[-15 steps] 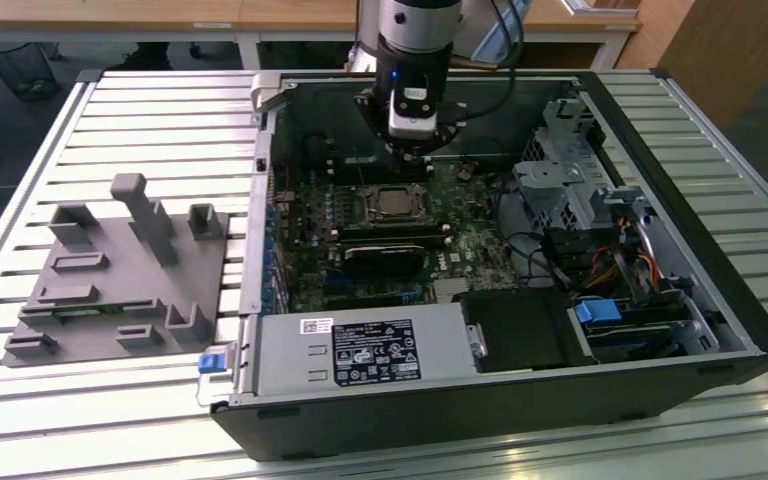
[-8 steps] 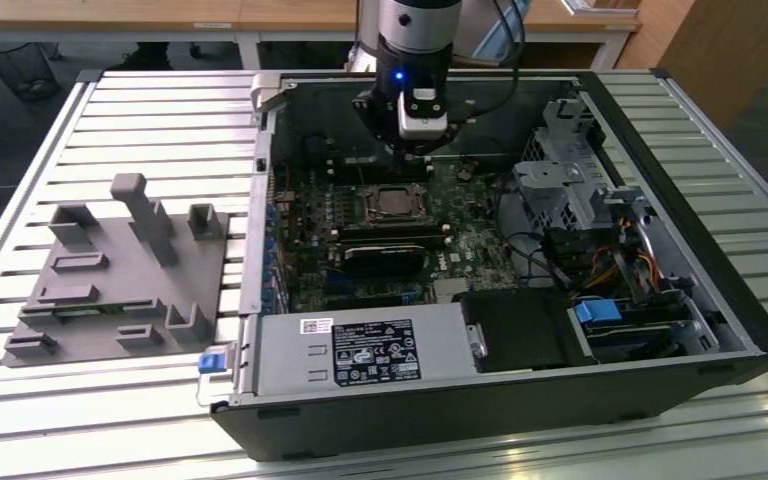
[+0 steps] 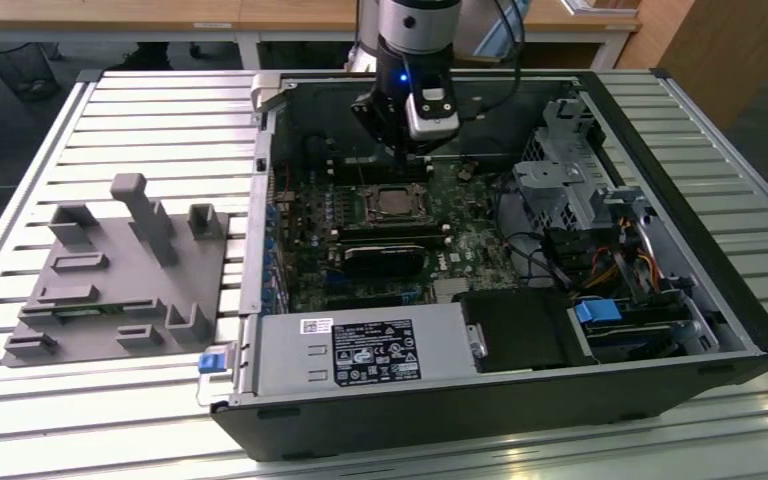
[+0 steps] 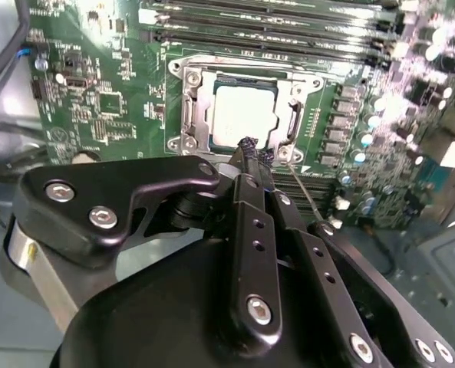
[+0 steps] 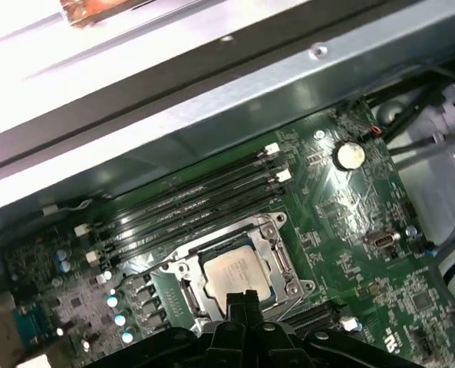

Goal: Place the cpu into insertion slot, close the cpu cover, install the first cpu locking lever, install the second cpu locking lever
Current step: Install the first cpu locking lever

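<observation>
The cpu (image 4: 241,115) lies flat in the insertion slot (image 4: 182,78) on the green board, its silvery top showing in both wrist views (image 5: 232,268). The cpu cover (image 4: 199,116) lies down around it as a metal frame (image 5: 278,261). My gripper (image 4: 250,147) is shut, its black fingertips pressed together just above the socket's edge, and nothing shows between them. A thin metal locking lever (image 4: 308,195) runs out from the socket corner beside the fingertips. In the exterior view the gripper (image 3: 411,168) hangs inside the open case, just behind the cpu (image 3: 391,203).
Long black memory slots (image 5: 189,201) run beside the socket. A black heatsink block (image 3: 384,258) sits in front of it, and a power supply (image 3: 357,352) nearer still. Drive cages and cables (image 3: 584,190) fill the case's right side. A grey fixture (image 3: 117,270) stands on the slatted table, left.
</observation>
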Robot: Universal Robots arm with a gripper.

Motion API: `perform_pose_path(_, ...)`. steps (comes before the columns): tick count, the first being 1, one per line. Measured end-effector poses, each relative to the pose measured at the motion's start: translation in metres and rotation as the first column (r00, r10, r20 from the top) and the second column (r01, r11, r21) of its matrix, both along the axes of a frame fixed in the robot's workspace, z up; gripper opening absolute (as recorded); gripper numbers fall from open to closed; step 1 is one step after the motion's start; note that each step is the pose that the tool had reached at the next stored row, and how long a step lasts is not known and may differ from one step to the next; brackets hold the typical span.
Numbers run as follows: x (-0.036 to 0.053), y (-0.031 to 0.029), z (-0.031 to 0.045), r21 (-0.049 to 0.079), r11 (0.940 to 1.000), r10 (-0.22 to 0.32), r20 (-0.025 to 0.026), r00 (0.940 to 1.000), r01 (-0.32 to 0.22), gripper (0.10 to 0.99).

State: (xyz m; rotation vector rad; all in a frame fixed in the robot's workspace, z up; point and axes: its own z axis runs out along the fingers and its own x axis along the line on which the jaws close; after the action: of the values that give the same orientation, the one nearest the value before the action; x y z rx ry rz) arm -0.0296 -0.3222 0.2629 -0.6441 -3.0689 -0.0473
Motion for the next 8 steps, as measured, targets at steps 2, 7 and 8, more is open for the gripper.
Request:
perform_pose_path(2, 0.0000, 0.0000, -0.0003, 0.000, 0.9994, 0.036, 0.0001, 0.9994, -0.036, 0.106)
perform_pose_path(7, 0.0000, 0.0000, -0.0010, 0.000, 0.9919, 0.127, 0.0002, 0.9919, -0.127, 0.106)
perform_pose_path(8, 0.0000, 0.0000, -0.0012, 0.000, 0.9895, 0.144, 0.0003, 0.9895, -0.144, 0.106)
